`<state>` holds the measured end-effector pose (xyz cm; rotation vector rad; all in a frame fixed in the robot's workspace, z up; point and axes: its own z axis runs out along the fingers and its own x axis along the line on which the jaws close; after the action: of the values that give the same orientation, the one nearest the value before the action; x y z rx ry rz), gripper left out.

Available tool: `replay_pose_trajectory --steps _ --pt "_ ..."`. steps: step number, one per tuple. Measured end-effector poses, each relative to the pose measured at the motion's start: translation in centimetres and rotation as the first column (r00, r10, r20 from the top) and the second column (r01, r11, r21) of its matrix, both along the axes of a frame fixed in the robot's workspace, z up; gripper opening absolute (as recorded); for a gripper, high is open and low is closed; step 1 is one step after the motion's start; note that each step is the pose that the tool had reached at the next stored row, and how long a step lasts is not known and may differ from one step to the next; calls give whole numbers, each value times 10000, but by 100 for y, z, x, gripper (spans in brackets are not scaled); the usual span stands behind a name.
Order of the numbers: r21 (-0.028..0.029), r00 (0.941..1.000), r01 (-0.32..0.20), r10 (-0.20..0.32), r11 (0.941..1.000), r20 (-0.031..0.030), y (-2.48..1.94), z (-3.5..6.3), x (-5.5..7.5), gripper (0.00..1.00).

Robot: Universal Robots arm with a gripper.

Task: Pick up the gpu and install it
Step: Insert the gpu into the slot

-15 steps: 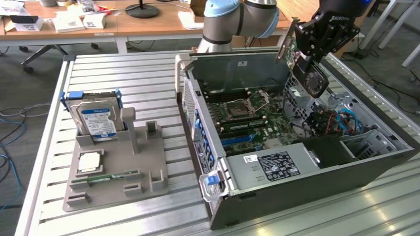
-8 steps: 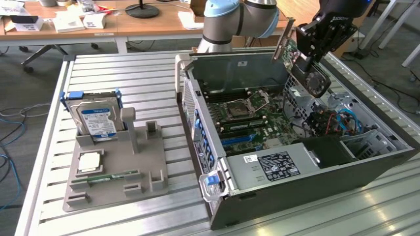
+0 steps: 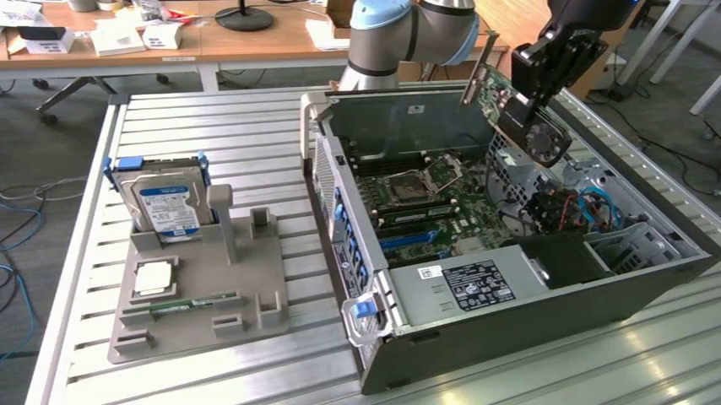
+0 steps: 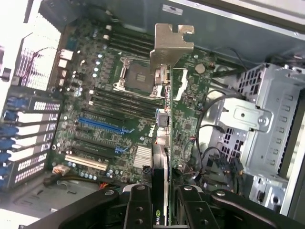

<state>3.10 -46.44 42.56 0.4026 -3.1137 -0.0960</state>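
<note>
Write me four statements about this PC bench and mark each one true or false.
1. The fingers clamp the gpu above the open case. True.
2. The gpu sits plugged into the blue slot of the motherboard. False: the card hangs above the board and the blue slot is bare.
3. The hard drive stands upright in the gray fixture on the exterior view's left. True.
4. A side panel covers the case. False: the case lies open and the motherboard is exposed.
</note>
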Motion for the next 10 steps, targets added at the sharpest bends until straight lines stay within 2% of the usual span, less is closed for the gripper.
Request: replay_pose_trajectory --steps 5,10 --pt "0 9959 -903 903 9959 0 0 -3 0 26" --pt "-2 9836 -1805 1805 9836 0 0 -6 0 26"
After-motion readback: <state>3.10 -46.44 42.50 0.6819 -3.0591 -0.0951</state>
